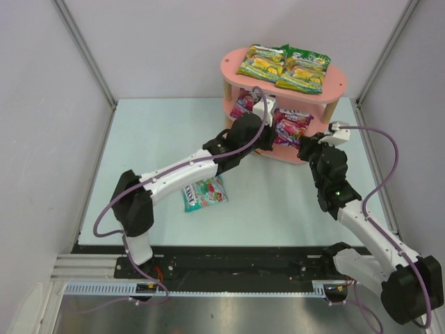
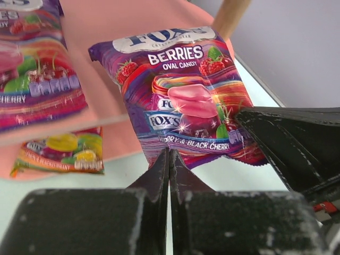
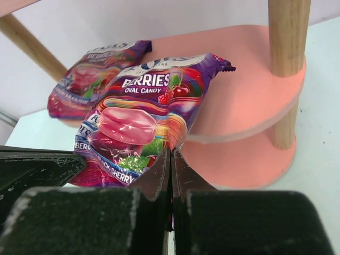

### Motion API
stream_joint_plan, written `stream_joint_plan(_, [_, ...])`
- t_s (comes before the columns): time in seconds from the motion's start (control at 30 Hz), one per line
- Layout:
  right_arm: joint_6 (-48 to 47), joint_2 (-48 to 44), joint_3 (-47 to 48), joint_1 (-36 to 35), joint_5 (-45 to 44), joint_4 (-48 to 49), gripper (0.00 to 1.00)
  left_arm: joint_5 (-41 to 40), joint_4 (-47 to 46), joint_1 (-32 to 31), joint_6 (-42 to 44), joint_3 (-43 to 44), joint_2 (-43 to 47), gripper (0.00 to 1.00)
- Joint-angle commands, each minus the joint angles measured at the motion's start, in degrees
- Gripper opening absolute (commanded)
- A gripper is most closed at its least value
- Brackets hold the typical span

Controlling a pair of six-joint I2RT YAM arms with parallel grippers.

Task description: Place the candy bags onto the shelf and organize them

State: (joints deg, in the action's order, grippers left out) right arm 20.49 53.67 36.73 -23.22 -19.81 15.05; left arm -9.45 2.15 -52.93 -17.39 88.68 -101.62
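Note:
The pink shelf stands at the back right. Two green-yellow candy bags lie on its top board. Two purple bags lie on the middle board; the left one lies flat. The right one overhangs the front edge. My left gripper is shut on its bottom seam. My right gripper is shut on its lower corner. An orange-yellow bag lies on the lowest board. A teal bag lies on the table.
Light wooden posts hold the shelf's boards apart, one just right of my right gripper. White walls close the table in at the back and both sides. The two arms meet close together in front of the shelf.

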Motion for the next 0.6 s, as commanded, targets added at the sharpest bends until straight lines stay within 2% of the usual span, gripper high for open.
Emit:
stream_joint_plan(0.0, [0.16, 3.98, 4.49, 3.71, 6.36, 8.85, 0.00, 4.35, -0.75, 2.21, 1.30, 8.41, -4.70, 0.00])
stream_joint_plan(0.2, [0.86, 11.45, 7.47, 6.17, 8.56, 12.98, 0.00, 6.73, 0.57, 4.94, 1.92, 14.67, -9.99, 0.00])
stream_joint_plan(0.57, [1.57, 19.36, 10.11, 7.40, 8.21, 17.65, 0.00, 8.93, 0.13, 8.45, 1.92, 16.87, -14.12, 0.00])
